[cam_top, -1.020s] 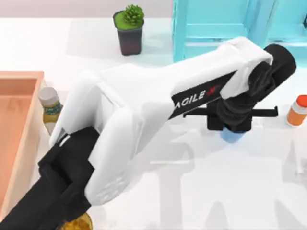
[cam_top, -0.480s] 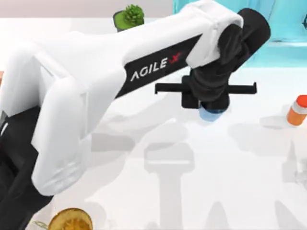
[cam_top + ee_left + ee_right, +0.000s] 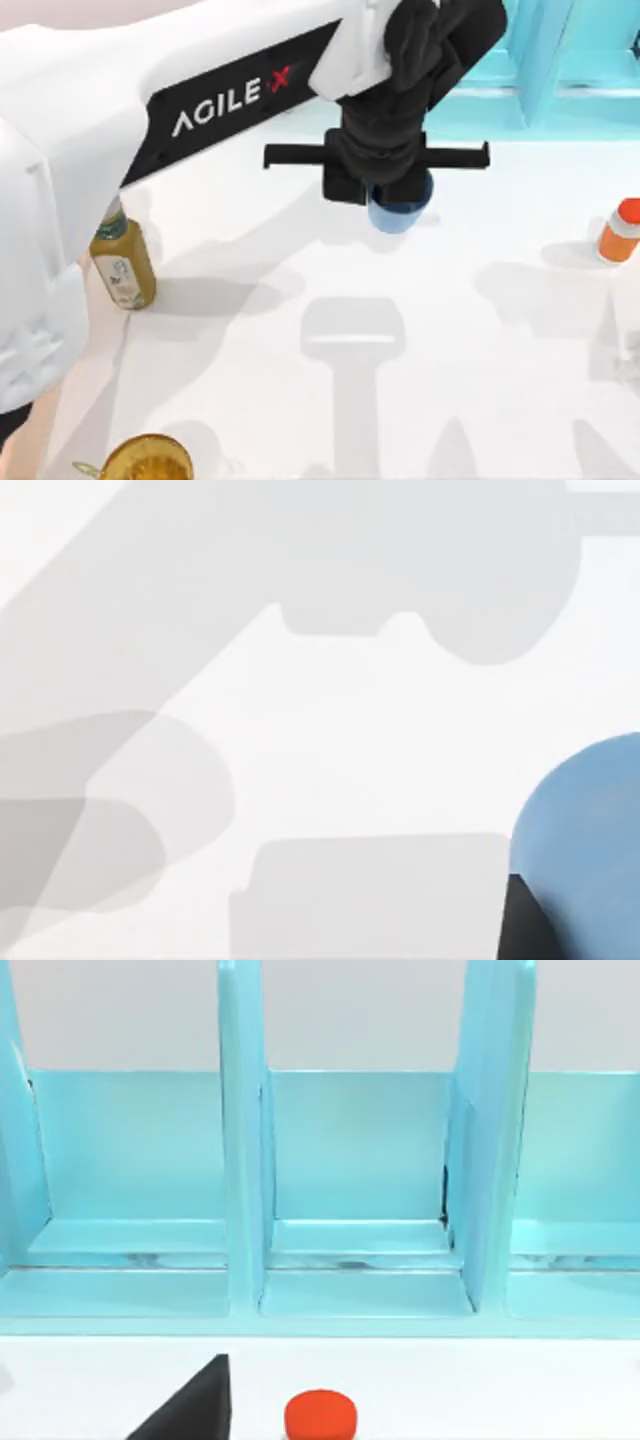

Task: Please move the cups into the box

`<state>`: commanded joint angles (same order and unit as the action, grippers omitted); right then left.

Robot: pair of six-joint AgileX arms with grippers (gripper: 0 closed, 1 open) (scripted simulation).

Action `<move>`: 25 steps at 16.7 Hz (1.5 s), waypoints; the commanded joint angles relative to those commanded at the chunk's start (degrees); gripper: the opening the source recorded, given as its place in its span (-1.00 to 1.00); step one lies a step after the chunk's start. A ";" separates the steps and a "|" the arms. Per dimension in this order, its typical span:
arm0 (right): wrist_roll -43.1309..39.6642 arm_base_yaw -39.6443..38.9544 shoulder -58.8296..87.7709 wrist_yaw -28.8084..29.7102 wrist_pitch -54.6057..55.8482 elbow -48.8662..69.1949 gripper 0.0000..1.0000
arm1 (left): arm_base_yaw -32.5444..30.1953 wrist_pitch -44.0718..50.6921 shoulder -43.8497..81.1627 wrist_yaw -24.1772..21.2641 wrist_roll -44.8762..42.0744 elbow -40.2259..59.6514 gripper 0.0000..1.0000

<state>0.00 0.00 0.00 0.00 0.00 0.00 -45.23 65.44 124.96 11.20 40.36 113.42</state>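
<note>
Blue and upright, the cup (image 3: 400, 208) hangs mouth-up beneath your left gripper (image 3: 385, 195), its long axis vertical and its narrower foot pointing down at the white worktop (image 3: 400, 400); judging by its shadow lying apart from it, it looks lifted clear of the surface, a little past the middle toward the back. The left gripper's fingers appear closed on the cup's rim and wall, though the wrist block hides the contact from above; the left wrist view shows the cup's blue side (image 3: 590, 850) with a dark finger (image 3: 525, 925) beside it. As for progress, you seem to be mid-carry with the cup: nothing can be seen set in the box. Outward from the cup stand the light-blue shelf (image 3: 520, 60) behind it, a yellow-green bottle (image 3: 122, 262) toward the left edge, and an orange bottle (image 3: 620, 232) at the right. Your right gripper looks at the shelf (image 3: 360, 1190), its fingers' state untold.
</note>
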 joint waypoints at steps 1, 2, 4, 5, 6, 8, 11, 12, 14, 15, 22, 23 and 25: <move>0.00 0.00 0.00 0.00 0.00 0.00 1.00 | 0.00 0.00 0.00 0.00 0.00 0.00 -1.00; 0.00 0.00 0.00 0.00 0.00 0.00 1.00 | -0.30 -0.01 0.20 0.12 -0.02 0.22 -1.00; 0.00 0.00 0.00 0.00 0.00 0.00 1.00 | 0.41 0.38 -0.43 -0.20 -0.74 0.25 -1.00; 0.00 0.00 0.00 0.00 0.00 0.00 1.00 | 1.63 1.04 -1.43 -0.69 -1.98 0.22 -1.00; 0.00 0.00 0.00 0.00 0.00 0.00 1.00 | 3.42 1.97 -2.77 -1.36 -3.82 0.06 -1.00; 0.00 0.00 0.00 0.00 0.00 0.00 1.00 | 8.66 4.47 -6.12 -3.03 -9.22 -0.65 -1.00; 0.00 0.00 0.00 0.00 0.00 0.00 1.00 | 19.64 8.84 -11.65 -5.89 -20.45 -2.21 -1.00; 0.00 0.00 0.00 0.00 0.00 0.00 1.00 | 23.75 10.18 -13.43 -6.86 -24.70 -2.87 -1.00; 0.00 0.00 0.00 0.00 0.00 0.00 1.00 | 32.08 12.33 -16.66 -8.73 -33.64 -4.60 -1.00; 0.00 0.00 0.00 0.00 0.00 0.00 1.00 | 36.21 13.13 -18.01 -9.60 -38.18 -5.73 -1.00; 0.00 0.00 0.00 0.00 0.00 0.00 1.00 | 61.21 14.31 -21.59 -13.21 -61.12 -15.74 -1.00; 0.00 0.00 0.00 0.00 0.00 0.00 1.00 | 63.46 14.12 -21.41 -13.31 -62.38 -16.81 -1.00; 0.00 0.00 0.00 0.00 0.00 0.00 1.00 | 66.49 13.77 -20.94 -13.31 -63.54 -18.42 -1.00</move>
<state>0.00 0.00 0.00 0.00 0.00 0.00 21.26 79.21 104.02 -2.11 -23.18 95.00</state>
